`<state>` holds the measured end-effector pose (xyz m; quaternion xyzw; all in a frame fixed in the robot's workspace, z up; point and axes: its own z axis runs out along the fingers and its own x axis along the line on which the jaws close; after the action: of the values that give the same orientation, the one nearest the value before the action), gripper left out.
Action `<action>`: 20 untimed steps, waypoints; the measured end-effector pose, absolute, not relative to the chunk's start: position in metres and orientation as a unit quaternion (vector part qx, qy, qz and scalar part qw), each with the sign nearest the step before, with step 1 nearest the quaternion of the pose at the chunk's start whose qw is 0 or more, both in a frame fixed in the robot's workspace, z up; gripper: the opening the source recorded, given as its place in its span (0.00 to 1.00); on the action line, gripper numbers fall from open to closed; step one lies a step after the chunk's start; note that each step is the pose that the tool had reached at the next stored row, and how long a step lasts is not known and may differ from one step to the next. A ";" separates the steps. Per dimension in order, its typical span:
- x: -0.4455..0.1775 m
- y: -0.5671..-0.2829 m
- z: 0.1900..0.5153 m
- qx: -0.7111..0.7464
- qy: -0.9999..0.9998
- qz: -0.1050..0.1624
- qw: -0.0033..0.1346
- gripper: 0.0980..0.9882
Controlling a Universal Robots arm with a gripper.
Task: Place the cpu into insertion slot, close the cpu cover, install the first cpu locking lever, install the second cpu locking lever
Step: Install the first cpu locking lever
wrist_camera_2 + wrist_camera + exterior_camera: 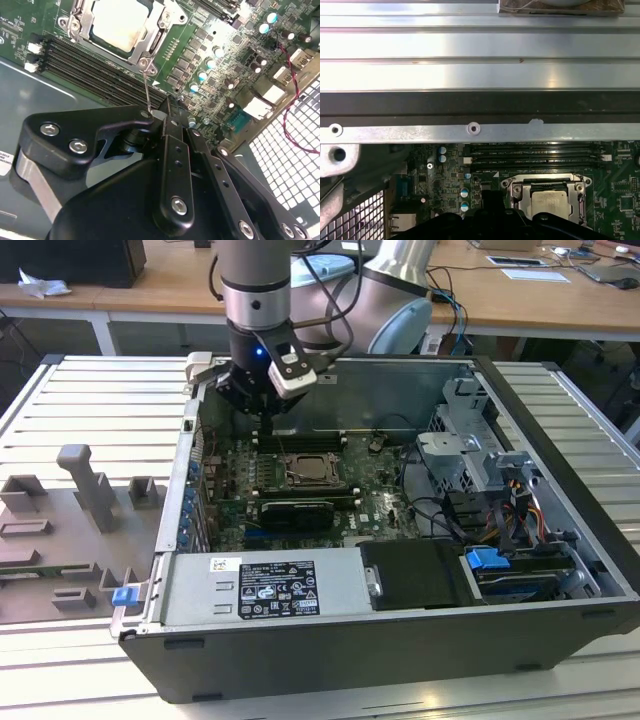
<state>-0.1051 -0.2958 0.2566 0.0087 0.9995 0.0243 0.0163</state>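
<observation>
The cpu (119,24) lies in the insertion slot (314,471) on the green board, its dull silver face showing through the cut-out. The silvery cpu cover (156,36) lies flat around it. A thin wire locking lever (146,87) rises from a screw post at the socket's corner up to my gripper (157,118). The black fingers are shut, and the lever's end stands beside their tips. In the exterior view my gripper (263,416) hangs just behind the socket, near the case's back wall. The first wrist view shows the cpu (550,202) beside my gripper (487,199).
Long black memory slots (90,62) run beside the socket. A black graphics card (290,512) and the power supply (265,585) lie in front of it. A drive cage (470,455) with cables fills the exterior view's right. The case rim (480,132) is close by.
</observation>
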 end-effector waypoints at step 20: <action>-0.057 -0.296 0.251 -0.005 0.999 0.029 0.017 0.01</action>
<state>-0.0565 -0.2958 0.2508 -0.0052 0.9994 0.0291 0.0167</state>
